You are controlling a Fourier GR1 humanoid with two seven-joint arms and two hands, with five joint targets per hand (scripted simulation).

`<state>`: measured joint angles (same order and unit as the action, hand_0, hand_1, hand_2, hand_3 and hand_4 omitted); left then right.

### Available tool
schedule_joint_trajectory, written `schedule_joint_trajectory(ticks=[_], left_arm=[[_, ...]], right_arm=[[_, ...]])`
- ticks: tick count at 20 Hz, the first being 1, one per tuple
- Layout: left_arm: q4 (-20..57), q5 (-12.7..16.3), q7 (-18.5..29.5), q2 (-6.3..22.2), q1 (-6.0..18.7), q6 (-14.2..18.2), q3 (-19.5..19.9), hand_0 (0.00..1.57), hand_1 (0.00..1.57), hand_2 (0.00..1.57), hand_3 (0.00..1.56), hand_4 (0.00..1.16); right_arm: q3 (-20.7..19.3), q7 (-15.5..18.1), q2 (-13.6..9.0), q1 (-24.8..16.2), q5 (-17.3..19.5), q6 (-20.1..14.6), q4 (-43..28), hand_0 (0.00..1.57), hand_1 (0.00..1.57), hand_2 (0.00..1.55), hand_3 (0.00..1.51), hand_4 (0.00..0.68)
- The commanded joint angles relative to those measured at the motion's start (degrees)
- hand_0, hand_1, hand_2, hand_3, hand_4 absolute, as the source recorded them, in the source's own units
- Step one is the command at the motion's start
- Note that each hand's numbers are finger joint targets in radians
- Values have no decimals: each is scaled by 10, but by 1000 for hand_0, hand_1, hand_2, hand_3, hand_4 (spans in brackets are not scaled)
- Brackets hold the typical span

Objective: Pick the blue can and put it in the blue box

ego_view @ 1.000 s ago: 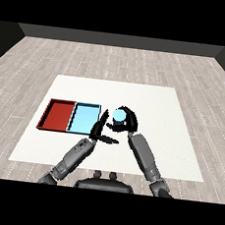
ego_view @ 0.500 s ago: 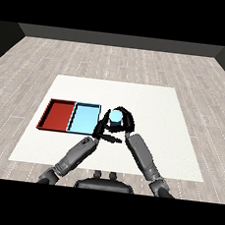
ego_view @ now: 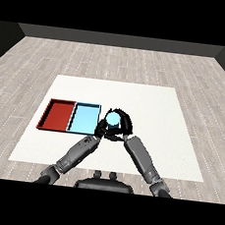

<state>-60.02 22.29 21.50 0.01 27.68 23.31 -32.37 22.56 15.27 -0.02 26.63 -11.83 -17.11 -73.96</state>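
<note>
1. Two grey forearms entering from the lower corners, converging near the middle of the white table (ego_view: 150, 99).
2. Left hand (ego_view: 100, 129) just beside the can on its left, partly hidden; whether its fingers are open or curled cannot be told.
3. Right hand (ego_view: 123, 126) curled round the blue can (ego_view: 114, 118), can upright within the fingers, top showing.
4. Can just right of the light blue tray (ego_view: 84, 118), outside it.
5. Red tray (ego_view: 59, 114) touching the blue tray's left side.
</note>
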Motion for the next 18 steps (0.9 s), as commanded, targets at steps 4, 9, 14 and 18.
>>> schedule_joint_trajectory(ticks=[4,9,14,18], left_arm=[[61,64,39,0,54,25,-42,0,0,0,0,0],[73,60,37,0,67,10,-22,0,0,0,0,0],[51,69,42,0,58,35,-60,0,0,0,0,0],[92,94,41,1,70,72,-52,0,0,0,0,605]], right_arm=[[36,-18,0,32,-22,-36,2,1442,1442,1459,1369,518],[40,29,0,28,-19,-28,41,1439,1439,1448,1355,521],[24,5,-2,21,-13,5,26,1443,1443,1447,1360,483],[65,14,0,33,-29,-55,15,1453,1453,1455,1365,498]])
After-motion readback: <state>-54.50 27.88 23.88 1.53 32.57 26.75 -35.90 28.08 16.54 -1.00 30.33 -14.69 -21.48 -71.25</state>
